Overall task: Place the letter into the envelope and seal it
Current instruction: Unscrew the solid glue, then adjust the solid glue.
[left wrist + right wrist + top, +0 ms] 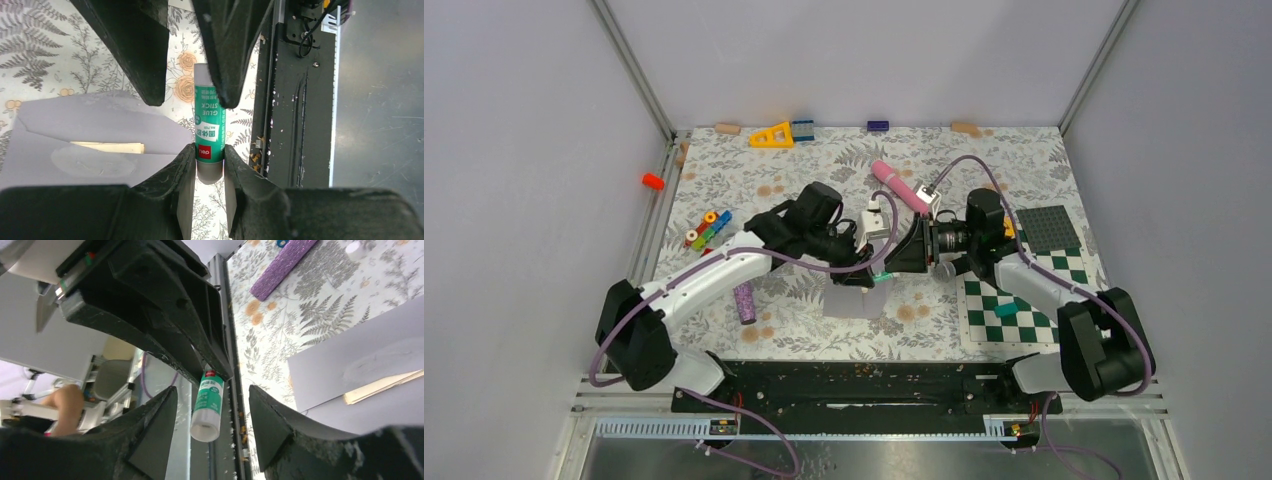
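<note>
Letter looked tucked in the envelope, lying flap-open on the worktop just under the left tool, which pinched a glue stick while the right tool gaped around its far end, so nothing was sealed yet.

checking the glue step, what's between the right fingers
The glue stick, gripped by the left fingers; the right fingers stand open on either side of it. The right wrist view shows this.

one envelope, one glue stick
</note>
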`<act>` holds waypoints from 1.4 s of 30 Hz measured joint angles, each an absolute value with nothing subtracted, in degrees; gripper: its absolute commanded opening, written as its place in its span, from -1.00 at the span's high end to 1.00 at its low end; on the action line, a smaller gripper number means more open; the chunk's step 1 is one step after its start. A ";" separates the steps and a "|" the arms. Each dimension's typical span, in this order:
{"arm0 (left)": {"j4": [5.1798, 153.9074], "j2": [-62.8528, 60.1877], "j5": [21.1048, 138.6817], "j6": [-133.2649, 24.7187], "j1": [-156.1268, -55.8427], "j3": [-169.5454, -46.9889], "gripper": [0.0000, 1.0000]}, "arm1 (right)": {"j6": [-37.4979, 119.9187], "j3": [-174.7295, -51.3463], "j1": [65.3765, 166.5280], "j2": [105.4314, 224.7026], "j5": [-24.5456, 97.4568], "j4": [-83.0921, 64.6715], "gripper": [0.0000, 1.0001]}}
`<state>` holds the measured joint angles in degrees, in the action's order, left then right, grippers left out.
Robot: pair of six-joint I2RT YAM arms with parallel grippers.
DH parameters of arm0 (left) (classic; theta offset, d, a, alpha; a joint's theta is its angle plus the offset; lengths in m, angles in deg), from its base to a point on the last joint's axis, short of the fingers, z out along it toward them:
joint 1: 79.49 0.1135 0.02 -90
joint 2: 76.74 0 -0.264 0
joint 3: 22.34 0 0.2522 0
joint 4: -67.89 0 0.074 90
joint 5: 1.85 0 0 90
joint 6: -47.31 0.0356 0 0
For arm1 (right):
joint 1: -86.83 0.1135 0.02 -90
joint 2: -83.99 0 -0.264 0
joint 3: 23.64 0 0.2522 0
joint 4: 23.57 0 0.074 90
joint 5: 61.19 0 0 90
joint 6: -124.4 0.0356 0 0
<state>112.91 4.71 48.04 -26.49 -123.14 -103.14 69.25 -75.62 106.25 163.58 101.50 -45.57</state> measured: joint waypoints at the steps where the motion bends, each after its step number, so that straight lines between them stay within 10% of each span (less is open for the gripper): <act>1: 112.94 5.06 47.40 -26.53 -122.84 -103.19 1.00 | 65.71 -76.06 106.27 162.81 101.06 -42.19 -0.24; 14: 115.14 10.50 42.48 -26.66 -121.02 -103.91 1.00 | 35.48 -80.54 108.54 156.37 95.10 -11.78 -0.17; 42: 115.16 10.50 41.30 -26.68 -121.05 -104.04 1.00 | 32.64 -80.91 112.34 158.31 92.30 -9.31 0.19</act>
